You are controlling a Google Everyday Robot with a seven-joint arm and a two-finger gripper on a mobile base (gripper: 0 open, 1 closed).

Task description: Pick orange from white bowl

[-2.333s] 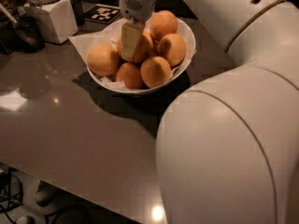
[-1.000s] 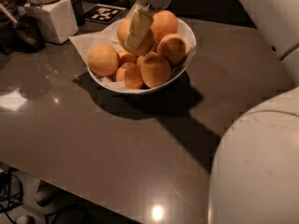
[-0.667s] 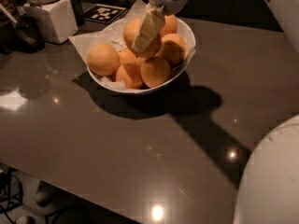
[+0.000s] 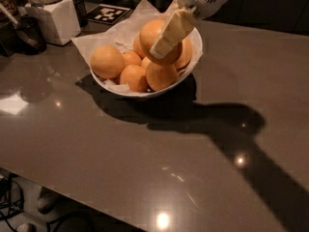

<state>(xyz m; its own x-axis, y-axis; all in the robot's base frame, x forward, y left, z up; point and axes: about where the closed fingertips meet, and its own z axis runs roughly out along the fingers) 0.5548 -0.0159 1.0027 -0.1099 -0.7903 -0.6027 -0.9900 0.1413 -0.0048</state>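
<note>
The white bowl [image 4: 126, 89], lined with crinkled white paper, stands at the back middle of the dark table and holds several oranges. My gripper [image 4: 161, 45] reaches down from the top right and is shut on the orange [image 4: 155, 38], the largest one. It holds the orange lifted just above the other oranges, over the bowl's right half. One cream-coloured finger [image 4: 170, 32] lies across the front of the orange; the other finger is hidden behind it.
A white square canister [image 4: 52, 14] stands at the back left, with a dark object [image 4: 26, 33] beside it. A black-and-white marker tag [image 4: 108, 13] lies behind the bowl. The table's front edge [image 4: 72, 197] runs along the lower left.
My gripper has risen out of the bowl and shifted right with the orange in it. The arm has swung out of the right foreground. The other oranges stay in the bowl.
</note>
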